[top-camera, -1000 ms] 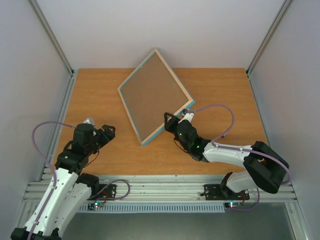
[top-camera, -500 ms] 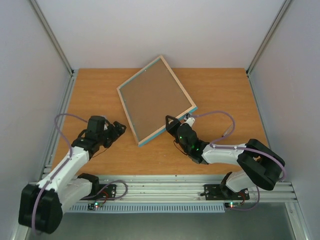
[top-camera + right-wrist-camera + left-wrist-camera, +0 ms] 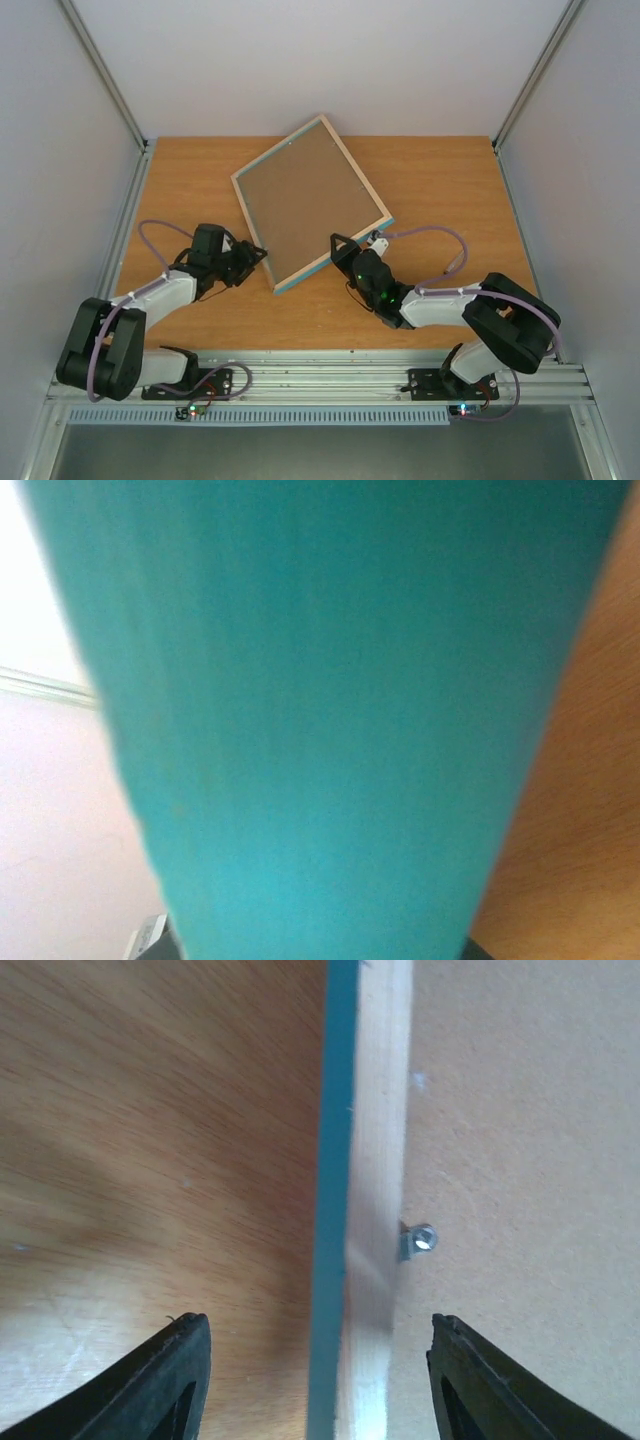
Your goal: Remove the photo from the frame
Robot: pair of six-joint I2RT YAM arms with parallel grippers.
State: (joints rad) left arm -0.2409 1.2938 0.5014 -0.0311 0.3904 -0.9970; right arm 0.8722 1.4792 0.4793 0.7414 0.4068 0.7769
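1. Left gripper (image 3: 315, 1325): fingers apart, nothing betw. them. It hovers low over the table (image 3: 440, 180), just beside the near-left side of the frame (image 3: 378, 1110), w/ the turquoise edge running straight ahead in the gap
2. Right gripper (image 3: 340, 243): clamped on the near-right edge of the frame. Its wrist cam is filled w/ turquoise, so the fingers are hardly seen
3. The frame is back-side up and turned at an angle, w/ its pale wood rim around the brown backing board (image 3: 305, 205). It seems propped up a bit, but I cannot tell for sure
4. A small metal tab (image 3: 420, 1240) sits at the inner side of the rim, over the board's edge, ahead and a bit right of the left fingers
5. The photo is not visible. My judgement: it is inside the frame, under the board
6. Step in hand, as I judge: an early one. The board is not yet out, the right arm steadies the frame, and the left arm is set to grip the frame's side
7. Next move calls for the left fingers to close on the frame's side, while the right grip lets go. Prob. more tabs exist, but none are seen here
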